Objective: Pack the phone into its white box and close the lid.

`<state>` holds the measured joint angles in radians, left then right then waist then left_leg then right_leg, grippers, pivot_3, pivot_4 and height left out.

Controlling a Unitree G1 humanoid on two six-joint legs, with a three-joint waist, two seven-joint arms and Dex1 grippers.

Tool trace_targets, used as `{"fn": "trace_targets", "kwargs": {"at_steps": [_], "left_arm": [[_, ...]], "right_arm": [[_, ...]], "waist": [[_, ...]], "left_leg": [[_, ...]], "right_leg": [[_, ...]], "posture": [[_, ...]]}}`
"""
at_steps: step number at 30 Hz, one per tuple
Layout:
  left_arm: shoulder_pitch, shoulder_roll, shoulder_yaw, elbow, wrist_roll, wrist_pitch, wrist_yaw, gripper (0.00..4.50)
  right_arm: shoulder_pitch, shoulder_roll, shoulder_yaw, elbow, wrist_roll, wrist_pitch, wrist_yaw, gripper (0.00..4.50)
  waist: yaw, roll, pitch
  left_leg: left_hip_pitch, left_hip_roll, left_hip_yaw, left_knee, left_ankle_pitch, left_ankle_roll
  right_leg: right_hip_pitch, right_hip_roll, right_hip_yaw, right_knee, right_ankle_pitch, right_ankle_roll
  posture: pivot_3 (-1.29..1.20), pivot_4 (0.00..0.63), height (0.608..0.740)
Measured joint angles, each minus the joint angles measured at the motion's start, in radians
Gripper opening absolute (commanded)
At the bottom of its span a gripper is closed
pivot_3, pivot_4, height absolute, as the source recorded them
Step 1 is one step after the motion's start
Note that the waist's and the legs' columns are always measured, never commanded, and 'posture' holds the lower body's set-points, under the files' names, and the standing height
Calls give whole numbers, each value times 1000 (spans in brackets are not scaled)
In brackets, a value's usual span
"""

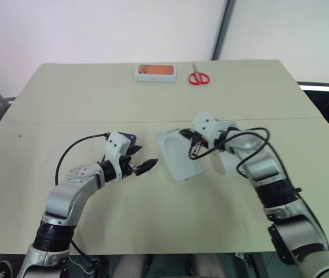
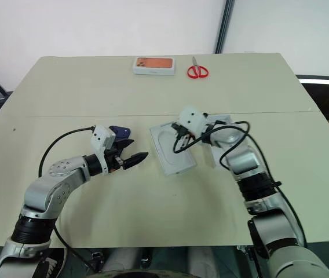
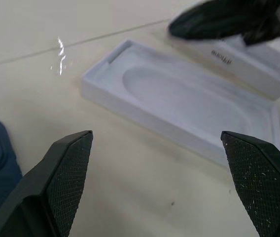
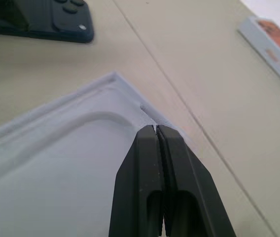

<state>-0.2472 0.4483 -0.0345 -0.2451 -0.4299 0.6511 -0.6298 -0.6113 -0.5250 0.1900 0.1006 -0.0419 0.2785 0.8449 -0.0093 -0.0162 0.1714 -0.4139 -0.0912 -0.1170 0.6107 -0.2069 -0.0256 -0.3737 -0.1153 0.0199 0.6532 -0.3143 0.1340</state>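
White cardboard marked the centre of the head views: the white box [image 1: 179, 155] lay empty on the beige worktop [image 1: 95, 98], its moulded recess facing up and nothing inside. Just right of it, partly behind the right arm, sat the lid [image 2: 225, 133], open side apparently up. The phone [image 2: 118, 132] lay left of centre, back up with its camera cluster showing, apart from the box and just above the left end effector [image 2: 131, 160] in the frame. That left end effector had its fingers spread wide and held nothing; it pointed toward the box, with the phone off to its side. The right end effector [image 4: 156, 132] had its fingers pressed together and empty, their tips poised over a corner of the box; whether they touched the rim could not be told. Judging by this, the step in hand was fetching the phone. Doing it well would probably mean swinging the open fingers back over the phone's long edges and gripping squarely across its narrow width, since the glossy back could slip. The right tips seemed well placed to steady the box against sliding during insertion. The phone would need lining up with the recess before lowering. At the top of the frame an orange-printed box [image 1: 154, 72] and red scissors [image 1: 198, 77] lay far off, no concern.
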Motion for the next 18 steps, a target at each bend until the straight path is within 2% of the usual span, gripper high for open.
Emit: {"fn": "trace_targets", "kwargs": {"at_steps": [2, 4, 6, 9, 11, 12, 18], "left_arm": [[4, 3, -7, 2, 15, -4, 1, 4423], [9, 9, -22, 2, 20, -4, -5, 3868], [11, 15, -34, 1, 26, -3, -14, 3049], [15, 40, -47, 1, 51, -1, -16, 1531], [17, 42, -65, 1, 61, -2, -16, 366], [19, 41, -72, 1, 67, -2, -16, 25], [21, 18, -118, 3, 89, -1, -14, 25]], "right_arm": [[39, -47, -5, -8, -3, -2, 15, 75], [85, -66, -5, -11, -3, -1, 21, 0], [131, -83, -6, -22, -3, -1, 23, 0], [166, -98, -9, -32, -5, -3, 18, 0], [167, -112, -9, -35, -17, -15, 7, 0], [167, -116, -9, -35, -20, -21, 2, 0], [186, -126, -12, -57, -11, -18, 5, 0]], "waist": [[-2, 0, 0], [-4, 0, 0], [-6, 0, 0], [-7, 1, 1], [-3, 1, 1], [-3, 1, 1], [0, 1, 1]], "left_leg": [[0, 0, 0, 0, 0, 0], [0, 0, 1, -1, 0, 0], [0, 0, 1, -1, 0, 0], [0, 1, 1, -1, 0, 0], [0, 0, 1, 0, 0, 0], [0, 0, 1, 0, 0, 0], [0, 0, 1, 0, 0, 0]], "right_leg": [[0, 0, 0, 0, 0, 0], [0, 0, 0, 0, 0, 0], [-1, 0, 1, 0, 0, 0], [-1, 0, 1, 0, 0, 0], [0, 0, 1, 0, 0, 0], [0, -1, 1, 0, 0, 0], [0, -1, 0, 0, 0, 0]], "posture": [[0, 150, 740], [0, 150, 740], [0, 150, 740], [0, 150, 740], [0, 150, 740], [0, 150, 740], [0, 150, 740]]}}
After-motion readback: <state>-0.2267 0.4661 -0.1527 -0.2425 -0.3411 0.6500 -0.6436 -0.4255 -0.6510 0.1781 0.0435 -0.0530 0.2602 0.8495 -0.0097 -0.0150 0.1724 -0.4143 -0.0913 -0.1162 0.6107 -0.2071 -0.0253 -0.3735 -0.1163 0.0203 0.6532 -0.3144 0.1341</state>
